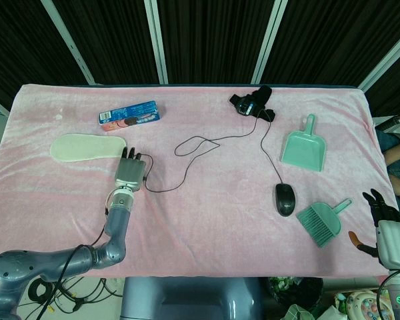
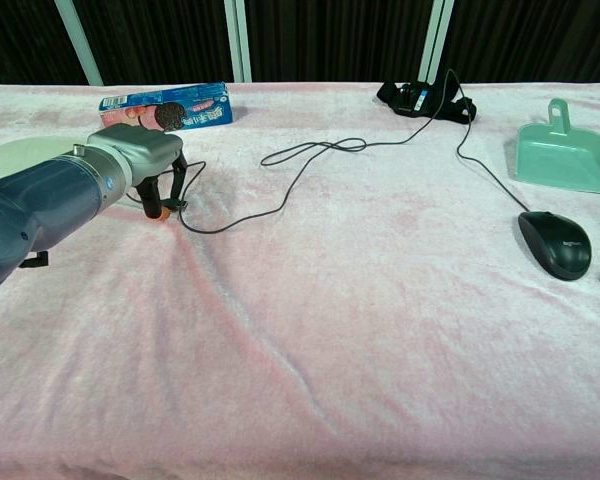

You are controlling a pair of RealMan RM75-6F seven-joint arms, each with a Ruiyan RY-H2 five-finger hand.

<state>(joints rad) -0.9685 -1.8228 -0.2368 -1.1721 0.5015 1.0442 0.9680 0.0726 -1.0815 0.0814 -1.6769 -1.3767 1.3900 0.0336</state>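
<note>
My left hand (image 1: 129,173) hovers low over the pink cloth, just right of the white insole (image 1: 87,147). Its fingers (image 2: 166,186) hang down, slightly apart, with their tips on the cloth beside the end loop of the thin black cable (image 2: 242,214). Nothing shows in its grasp. The cable runs across the table to the black mouse (image 1: 285,199). My right hand (image 1: 389,231) waits off the table's right front corner with spread fingers, holding nothing; the chest view does not show it.
A blue cookie box (image 1: 129,115) lies behind the insole. A black strap bundle (image 1: 253,103) sits at the back centre. A green dustpan (image 1: 303,148) and a matching hand brush (image 1: 323,220) lie on the right, near the mouse.
</note>
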